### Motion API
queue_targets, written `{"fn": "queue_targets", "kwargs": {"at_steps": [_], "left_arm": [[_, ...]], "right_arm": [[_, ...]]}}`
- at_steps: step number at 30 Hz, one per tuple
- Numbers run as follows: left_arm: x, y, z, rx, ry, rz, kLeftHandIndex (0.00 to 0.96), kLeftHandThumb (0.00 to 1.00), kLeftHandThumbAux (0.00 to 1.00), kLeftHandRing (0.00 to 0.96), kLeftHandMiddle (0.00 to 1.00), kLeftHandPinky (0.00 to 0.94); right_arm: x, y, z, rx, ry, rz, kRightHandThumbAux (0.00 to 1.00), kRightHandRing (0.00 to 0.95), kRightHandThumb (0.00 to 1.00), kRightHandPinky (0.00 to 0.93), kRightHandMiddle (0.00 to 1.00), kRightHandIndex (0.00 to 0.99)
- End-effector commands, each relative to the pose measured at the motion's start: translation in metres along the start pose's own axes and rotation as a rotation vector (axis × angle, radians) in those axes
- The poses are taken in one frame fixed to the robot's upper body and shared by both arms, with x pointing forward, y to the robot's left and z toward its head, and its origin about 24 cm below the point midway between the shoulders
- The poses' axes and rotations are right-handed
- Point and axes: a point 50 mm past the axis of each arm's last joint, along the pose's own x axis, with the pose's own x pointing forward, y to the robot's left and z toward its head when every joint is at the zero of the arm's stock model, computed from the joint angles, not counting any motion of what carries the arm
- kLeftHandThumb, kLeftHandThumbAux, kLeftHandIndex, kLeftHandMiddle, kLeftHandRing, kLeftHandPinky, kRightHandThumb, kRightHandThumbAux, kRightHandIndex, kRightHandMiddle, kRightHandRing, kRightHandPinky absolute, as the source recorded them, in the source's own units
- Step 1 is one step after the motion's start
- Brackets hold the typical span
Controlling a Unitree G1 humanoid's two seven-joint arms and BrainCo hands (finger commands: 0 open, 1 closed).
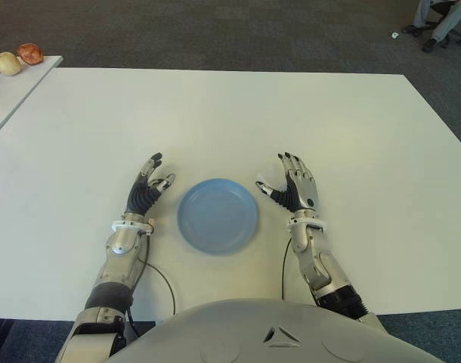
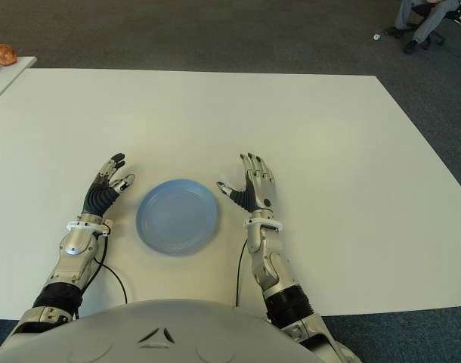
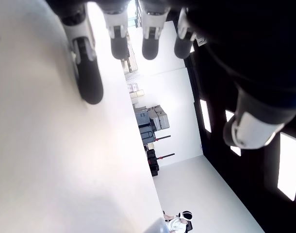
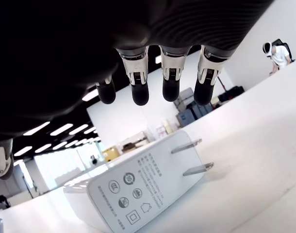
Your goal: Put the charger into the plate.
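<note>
White surface (image 1: 230, 113), eye views: blue plate (image 1: 217, 215) near the front edge, empty, left hand (image 1: 147, 189) and right hand (image 1: 295, 189) flanking it, fingers spread, holding nothing. Left wrist view: fingers extended over bare surface, no charger. Right wrist view: white charger (image 4: 133, 187) lying flat on the surface under the open fingers (image 4: 139, 80), prongs pointing away from the plate's side; judged light, rigid, smooth, best pinched across the body's flat sides.

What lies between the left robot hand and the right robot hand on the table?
The blue plate, empty, lies between the left robot hand and the right robot hand in both eye views. The white charger shows clearly under the right hand's open fingers only in the right wrist view.
</note>
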Motion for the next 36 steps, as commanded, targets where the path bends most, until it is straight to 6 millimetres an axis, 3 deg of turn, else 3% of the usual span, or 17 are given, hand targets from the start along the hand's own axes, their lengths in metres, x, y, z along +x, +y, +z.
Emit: {"fn": "queue_targets", "kwargs": {"at_steps": [1,36], "left_arm": [[-0.024,-0.012,-0.028,-0.030,0.176,-0.041,0.070,0.000,0.572,0.065,0.070,0.090],[-0.031,-0.010,-0.025,-0.026,0.170,-0.045,0.057,0.000,0.577,0.056,0.062,0.078]], "right_arm": [[0.002,0.004,-0.002,0.012,0.045,0.022,0.377,0.015,0.260,0.098,0.000,0.000],[0.014,0.022,-0.005,0.051,0.139,0.069,0.386,0.034,0.218,0.115,0.009,0.000]]}}
